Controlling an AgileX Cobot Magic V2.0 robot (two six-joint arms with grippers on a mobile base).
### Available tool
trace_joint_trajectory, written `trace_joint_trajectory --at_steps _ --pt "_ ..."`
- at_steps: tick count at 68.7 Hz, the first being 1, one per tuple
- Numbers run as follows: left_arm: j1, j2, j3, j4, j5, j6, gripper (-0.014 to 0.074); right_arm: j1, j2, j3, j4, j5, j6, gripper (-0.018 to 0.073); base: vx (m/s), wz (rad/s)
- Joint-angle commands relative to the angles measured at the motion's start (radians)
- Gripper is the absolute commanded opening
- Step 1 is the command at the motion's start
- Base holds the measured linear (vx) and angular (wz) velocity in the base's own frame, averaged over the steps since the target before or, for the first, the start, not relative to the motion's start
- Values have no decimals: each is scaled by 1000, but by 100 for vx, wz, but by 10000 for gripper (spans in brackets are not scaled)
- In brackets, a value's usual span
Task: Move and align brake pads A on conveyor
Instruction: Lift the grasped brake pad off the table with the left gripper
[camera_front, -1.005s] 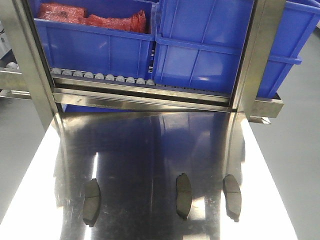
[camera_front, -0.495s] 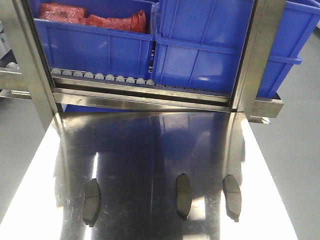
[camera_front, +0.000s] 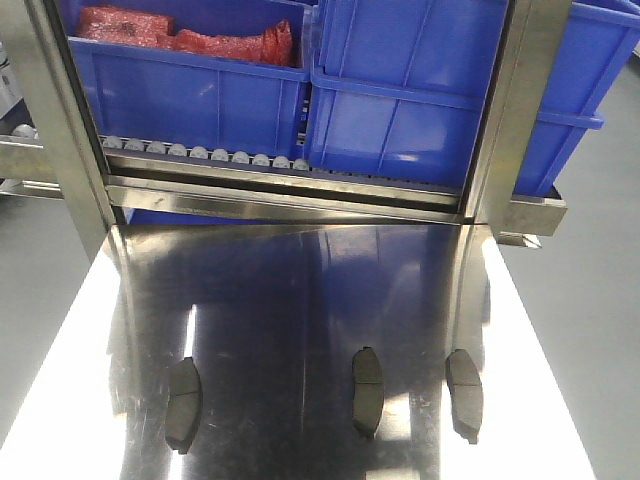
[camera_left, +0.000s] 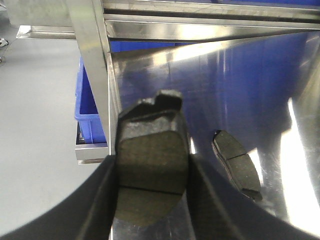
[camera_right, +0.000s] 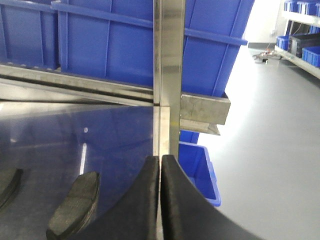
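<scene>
Far left, in the left wrist view: left gripper (camera_left: 151, 167) clamped on a brake pad (camera_left: 150, 150), dark fingers (camera_left: 100, 205) against its two long edges, friction face toward the camera, groove running crosswise. Held over the left edge of the steel tabletop (camera_left: 260, 90), beside an upright steel post (camera_left: 95, 75), with grey floor and a blue bin (camera_left: 89, 117) below. Just to the right, flat on the tabletop and apart from the held one: a second pad (camera_left: 237, 165), probably the leftmost of the three in the front view, though hard to confirm.

In the front view, three pads in a loose row toward the tabletop's near edge, each pointing lengthwise at the rack. Left pad (camera_front: 183, 403) well apart from the others, then middle pad (camera_front: 367, 391), then right pad (camera_front: 464, 395) near the middle one. All flat on the mirror-like steel, none touching. Behind them, a row of small rollers (camera_front: 200, 153) under blue crates (camera_front: 400, 110), with red bagged goods (camera_front: 190, 35) in the left crate.

Far right, in the right wrist view: right gripper (camera_right: 160, 165) with fingers (camera_right: 145, 210) pressed together, hovering at the tabletop's right edge. To its left, a nearest pad (camera_right: 75, 205) flat on the steel, and the tip of a further pad (camera_right: 7, 185) at the frame's edge.
</scene>
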Motion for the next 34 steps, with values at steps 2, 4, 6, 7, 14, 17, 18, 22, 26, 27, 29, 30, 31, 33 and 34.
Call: trace_joint_trajectory --at_steps 2,4,6,7,14,17,18,22,26,27,29,30,31,33,34 --pt "-1 6 -30 -4 -95 0 -6 -3 -10 11 5 -84 -7 -12 0 0" --pt "-1 6 -30 -4 -95 0 -6 -3 -10 11 10 -85 -7 -12 0 0" --pt "-1 6 -30 -4 -95 0 -6 -3 -10 9 12 -88 -7 -12 0 0" --pt "-1 6 -30 -4 -95 0 -6 -3 -10 8 13 -90 -7 -12 0 0" --pt "-1 6 -30 -4 -95 0 -6 -3 -10 -23 14 -84 -4 -12 0 0" --pt "-1 6 -30 -4 -95 0 -6 -3 -10 -51 14 -79 -4 -12 0 0" --pt "-1 6 -30 -4 -95 0 -6 -3 -10 -59 14 -79 -4 -12 0 0" --pt "-1 6 -30 -4 -95 0 -6 -3 -4 -100 19 -74 -1 -12 0 0" --pt "-1 6 -30 -4 -95 0 -6 -3 22 -145 35 -74 -1 -12 0 0" --pt "-1 6 -30 -4 -95 0 -6 -3 26 -150 37 -74 -1 -12 0 0" --pt "-1 6 -30 -4 -95 0 -6 -3 42 -177 42 -74 -1 -12 0 0" --pt "-1 6 -30 -4 -95 0 -6 -3 56 -193 44 -74 -1 -12 0 0" --pt "-1 6 -30 -4 -95 0 -6 -3 66 -204 44 -74 -1 -12 0 0" --pt "-1 6 -30 -4 -95 0 -6 -3 93 -226 44 -74 -2 -12 0 0" --pt "-1 6 -30 -4 -95 0 -6 -3 105 -237 44 -74 -2 -12 0 0"
